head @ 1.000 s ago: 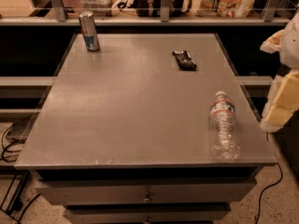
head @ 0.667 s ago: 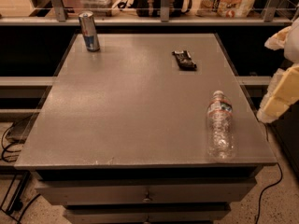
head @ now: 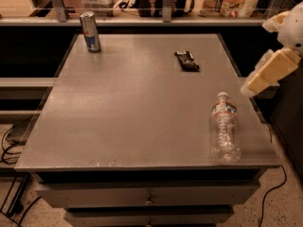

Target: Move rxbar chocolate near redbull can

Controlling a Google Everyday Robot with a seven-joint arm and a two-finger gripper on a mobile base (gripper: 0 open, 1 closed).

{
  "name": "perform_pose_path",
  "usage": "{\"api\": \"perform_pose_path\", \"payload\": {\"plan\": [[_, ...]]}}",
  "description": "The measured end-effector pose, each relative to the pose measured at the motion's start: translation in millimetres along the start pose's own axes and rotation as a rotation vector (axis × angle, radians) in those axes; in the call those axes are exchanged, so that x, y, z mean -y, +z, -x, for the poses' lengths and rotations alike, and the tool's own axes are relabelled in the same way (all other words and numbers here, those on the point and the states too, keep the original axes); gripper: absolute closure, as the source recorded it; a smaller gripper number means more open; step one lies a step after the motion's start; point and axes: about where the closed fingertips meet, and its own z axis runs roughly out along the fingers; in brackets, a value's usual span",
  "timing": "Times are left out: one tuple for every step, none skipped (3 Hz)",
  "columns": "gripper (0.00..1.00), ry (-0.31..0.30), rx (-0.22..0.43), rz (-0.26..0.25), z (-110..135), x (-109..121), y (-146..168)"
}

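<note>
- Grey speckled table (head: 137, 112) with drawers (head: 94, 195) beneath, filling most of the view.
- Pale speckled floor (head: 284, 209) below, with dark cables (head: 5, 145) trailing at the left.
- Cluttered shelf (head: 142, 20) behind, metal posts (head: 57, 3) rising from it.
- Dim, warm light.

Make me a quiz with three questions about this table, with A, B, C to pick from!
1. Where on the table is the redbull can?
A) in the middle
B) at the far left corner
C) at the front edge

2. What colour is the rxbar chocolate wrapper?
A) black
B) yellow
C) green

3. How is the water bottle?
A) standing up
B) lifted in the air
C) lying on its side

Answers:
1 B: it stands upright by the far left edge.
2 A: the wrapper is dark and glossy.
3 C: it lies flat near the front right corner, and the gripper hangs beyond the table's right edge, apart from it.
</note>
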Motion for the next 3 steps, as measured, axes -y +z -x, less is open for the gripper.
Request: {"api": "perform_pose_path", "payload": {"plan": [[0.00, -0.053, 0.040, -0.010, 29, 21, 39], [0.00, -0.053, 0.040, -0.010, 29, 21, 39], [0.00, 0.014, 0.048, -0.008, 28, 25, 55]]}}
